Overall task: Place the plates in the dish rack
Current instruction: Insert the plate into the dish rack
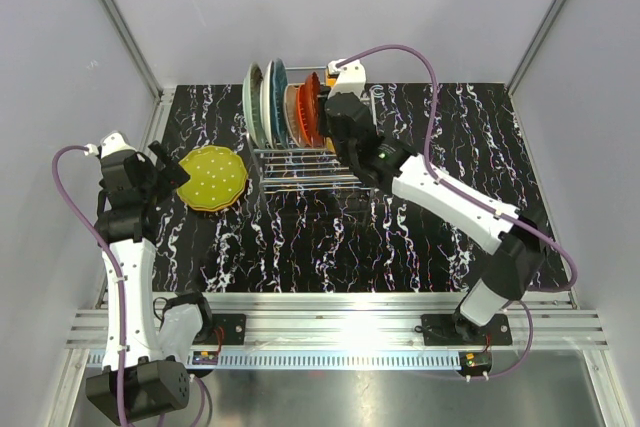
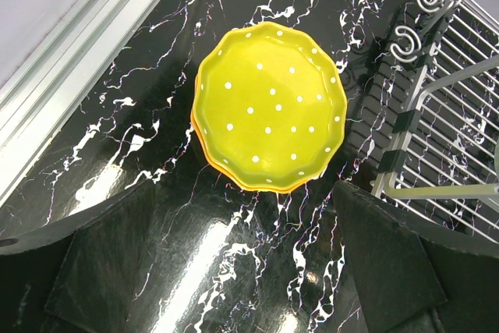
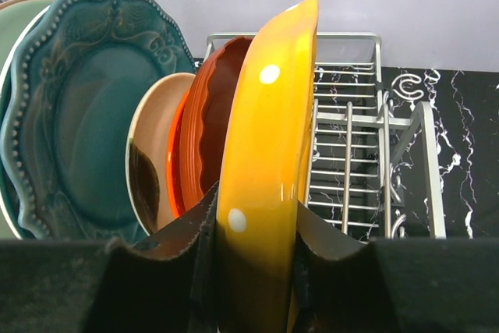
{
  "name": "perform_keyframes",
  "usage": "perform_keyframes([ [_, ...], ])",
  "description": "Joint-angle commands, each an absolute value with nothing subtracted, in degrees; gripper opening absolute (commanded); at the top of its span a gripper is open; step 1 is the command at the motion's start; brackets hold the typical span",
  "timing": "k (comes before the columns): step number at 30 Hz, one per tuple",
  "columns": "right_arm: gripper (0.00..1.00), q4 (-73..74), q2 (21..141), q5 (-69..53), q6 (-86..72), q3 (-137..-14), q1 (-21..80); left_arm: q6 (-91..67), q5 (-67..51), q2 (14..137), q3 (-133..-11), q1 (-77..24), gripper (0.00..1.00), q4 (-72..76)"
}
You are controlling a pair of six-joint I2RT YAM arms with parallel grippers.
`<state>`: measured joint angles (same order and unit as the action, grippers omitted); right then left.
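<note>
At the dish rack (image 3: 348,161), the orange plate (image 3: 273,115) stands upright, clamped in the right hand (image 3: 256,220).

I counted 9 plates (image 1: 292,107) | 7 stood in the dish rack (image 1: 300,175): 1 mint green plate (image 3: 12,76), 1 white plate, 1 teal plate (image 3: 86,115), 1 cream plate (image 3: 152,154), 2 red-orange plates (image 3: 210,122), 1 orange dotted plate (image 3: 269,130) | 2 lay stacked on the table (image 1: 400,237): 1 yellow-green dotted plate (image 2: 269,103), 1 orange plate (image 2: 234,183) | dish racks: 1

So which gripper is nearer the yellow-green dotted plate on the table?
Left. The left gripper hangs open beside the yellow-green dotted plate; the right gripper is at the dish rack, shut on an orange dotted plate.
</note>
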<state>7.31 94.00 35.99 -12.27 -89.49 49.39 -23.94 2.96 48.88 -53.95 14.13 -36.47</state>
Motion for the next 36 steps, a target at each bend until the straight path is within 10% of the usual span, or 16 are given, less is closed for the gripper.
perform_keyframes([
  [1, 0.35, 8.43, 97.03, 35.95, -9.41, -92.89, 49.48, -23.20, 2.20, 48.96, -53.88, 13.71, 0.99, -34.19],
  [36, 0.60, 12.30, 98.00, 33.84, -7.47, -103.45, 49.04, -23.03, 2.37, 48.52, -53.88, 12.92, 0.99, -34.28],
])
